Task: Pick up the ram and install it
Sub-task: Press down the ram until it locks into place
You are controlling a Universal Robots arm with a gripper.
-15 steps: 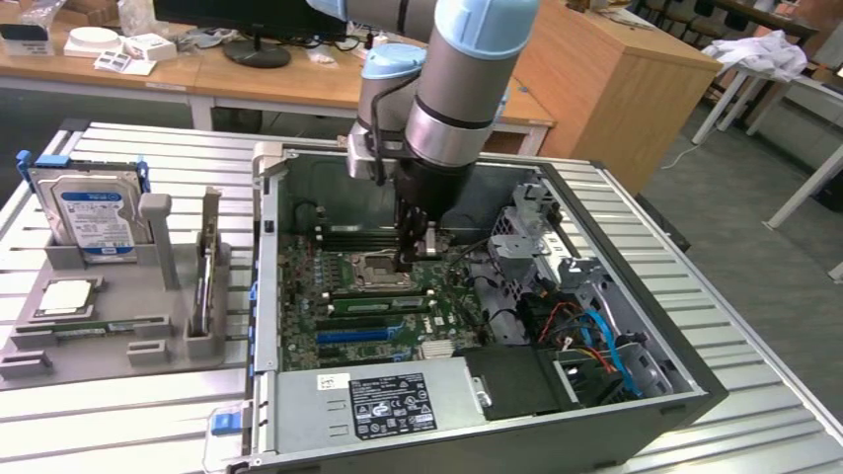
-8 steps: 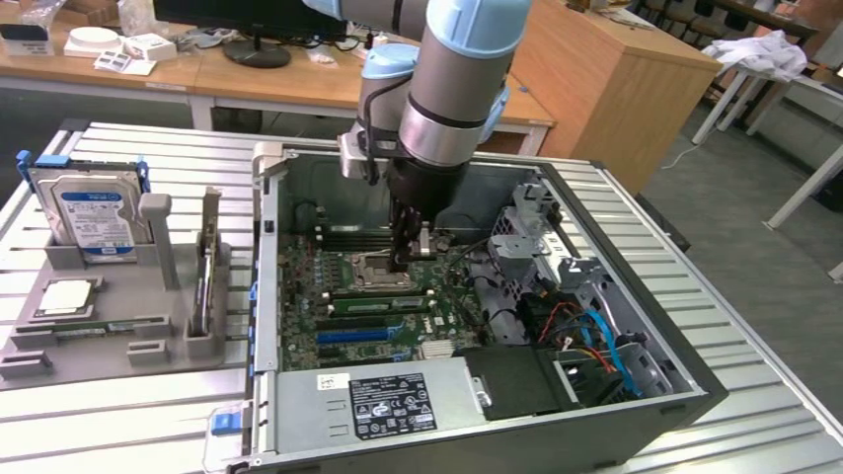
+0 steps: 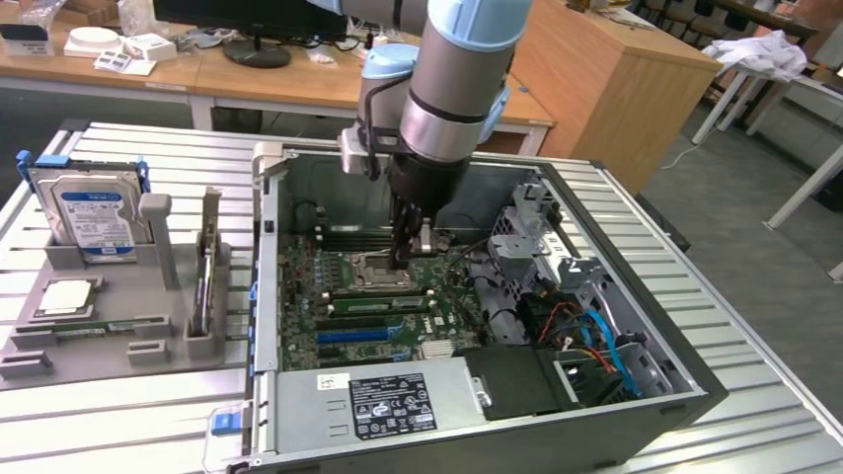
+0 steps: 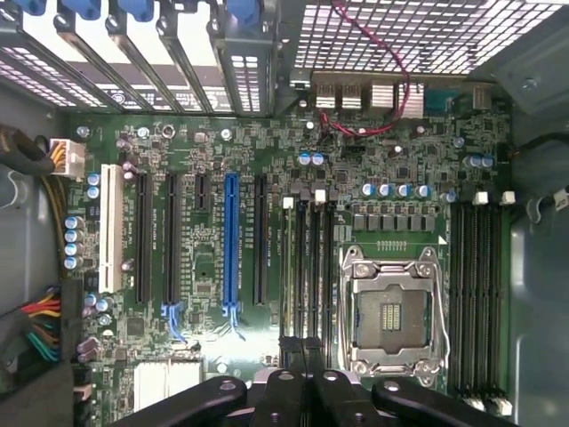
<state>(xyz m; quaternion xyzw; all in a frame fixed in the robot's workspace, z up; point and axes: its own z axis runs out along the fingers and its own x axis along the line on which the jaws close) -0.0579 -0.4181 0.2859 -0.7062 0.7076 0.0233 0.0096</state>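
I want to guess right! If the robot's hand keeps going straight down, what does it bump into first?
Probably the memory slots on the motherboard, beside the empty processor socket. The shut hand points down there, though how far above it hangs is unclear.

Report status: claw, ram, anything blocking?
Claw shut, down inside the open case, over the motherboard's memory slots. Ram stick seated in a slot. Nothing seen blocking.
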